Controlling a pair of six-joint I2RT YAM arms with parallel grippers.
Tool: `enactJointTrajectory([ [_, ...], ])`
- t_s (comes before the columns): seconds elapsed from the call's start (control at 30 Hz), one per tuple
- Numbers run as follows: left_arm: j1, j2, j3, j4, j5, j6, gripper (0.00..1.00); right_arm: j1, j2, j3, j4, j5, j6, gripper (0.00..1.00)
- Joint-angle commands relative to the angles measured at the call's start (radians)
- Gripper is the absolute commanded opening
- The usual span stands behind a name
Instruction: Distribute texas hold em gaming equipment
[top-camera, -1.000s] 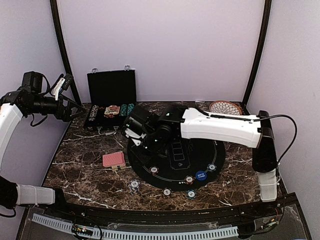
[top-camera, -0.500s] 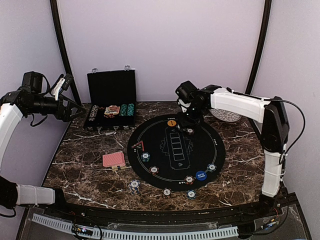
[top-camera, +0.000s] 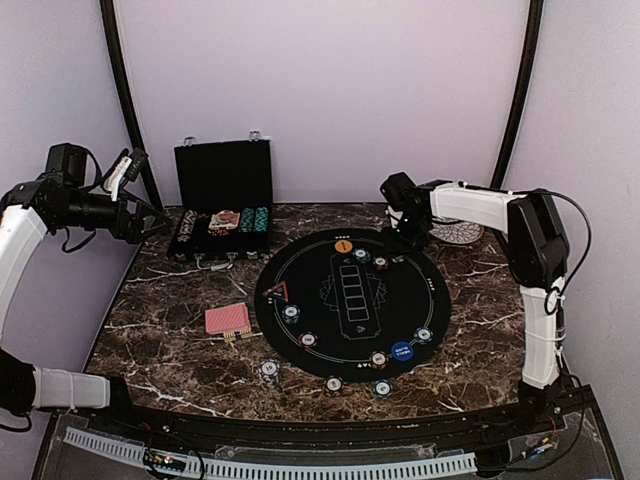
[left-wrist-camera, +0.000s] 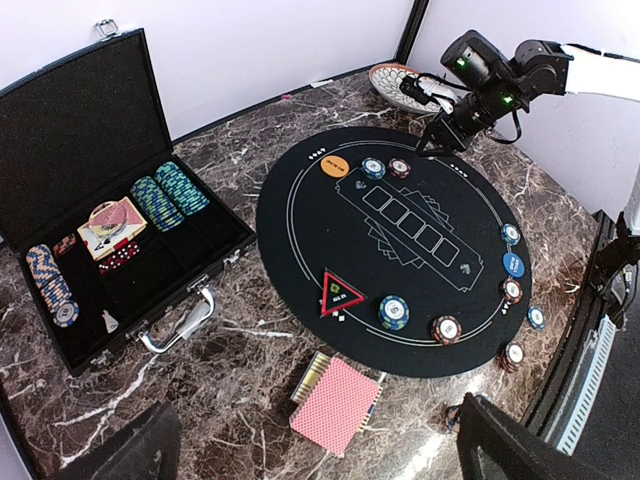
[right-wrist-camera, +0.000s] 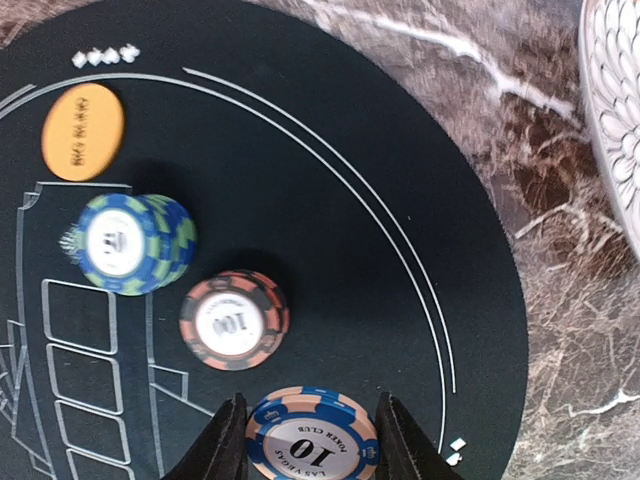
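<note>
Marble tabletop (top-camera: 170, 330), one orange disc (top-camera: 343, 245), one blue disc (top-camera: 402, 351), one red triangle (top-camera: 277, 293)

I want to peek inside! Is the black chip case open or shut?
Open. The black case has its lid standing up behind, and chip stacks and cards show inside.

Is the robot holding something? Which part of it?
The right gripper pinches the "10" poker chip stack by its opposite edges. The left gripper holds nothing.

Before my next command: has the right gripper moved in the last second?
Yes. The right gripper swung from the black mat's left edge to its far rim, by the wicker plate.
</note>
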Motion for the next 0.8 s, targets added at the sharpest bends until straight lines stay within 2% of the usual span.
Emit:
enactJointTrajectory([
  [0.0, 0.003, 0.001, 0.017, -0.020, 0.013, 0.014, 0.99, -0.011, 0.014, -0.051, 0.057, -0.026, -0.005, 0.03],
  [0.47, 0.004, 0.012, 0.030, -0.025, 0.012, 0.019, 0.99, -0.048, 0.063, -0.090, 0.112, -0.049, -0.013, 0.06],
  [0.53, 0.003, 0.011, 0.031, -0.024, 0.010, 0.020, 0.99, -0.048, 0.067, -0.095, 0.113, -0.045, -0.016, 0.11],
  [0.77, 0.004, 0.011, 0.026, -0.023, 0.010, 0.018, 0.99, -0.048, 0.068, -0.104, 0.119, -0.050, -0.025, 0.43],
])
